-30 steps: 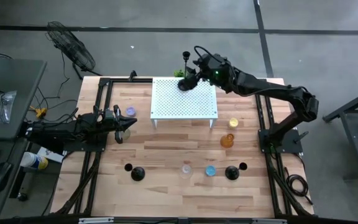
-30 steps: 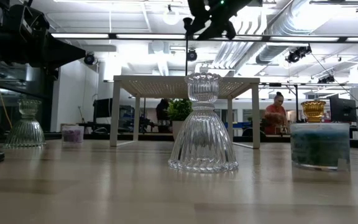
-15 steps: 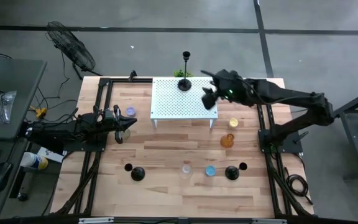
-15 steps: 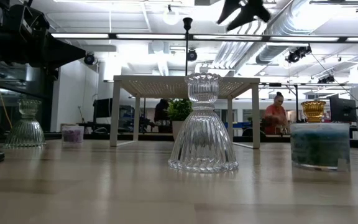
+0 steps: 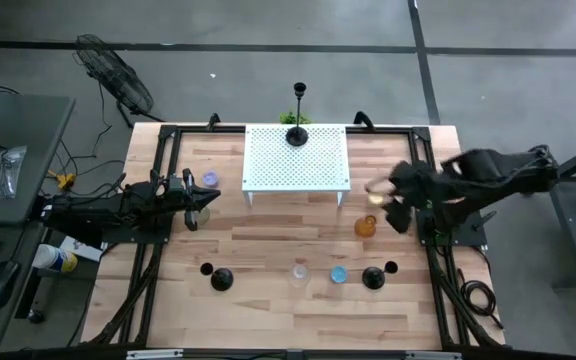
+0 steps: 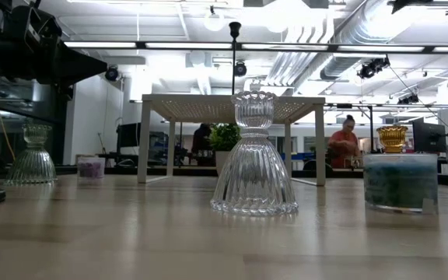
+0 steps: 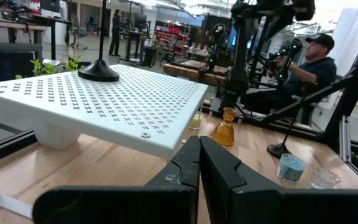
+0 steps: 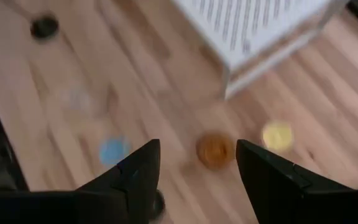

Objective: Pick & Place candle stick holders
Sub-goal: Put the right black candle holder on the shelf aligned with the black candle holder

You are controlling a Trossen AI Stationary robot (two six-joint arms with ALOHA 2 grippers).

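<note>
In the right wrist view everything is smeared: the orange cup, yellow cup and blue cup show only as soft blobs on the desk. From above, the right gripper is a dark blur, so its fingers cannot be made out. In the left wrist view the black candlestick is cut off by the picture's edge.

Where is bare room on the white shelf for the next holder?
The white shelf is bare except for one black candlestick at its back edge. The front row of holders is crowded, and so is the spot around the orange holder.
</note>
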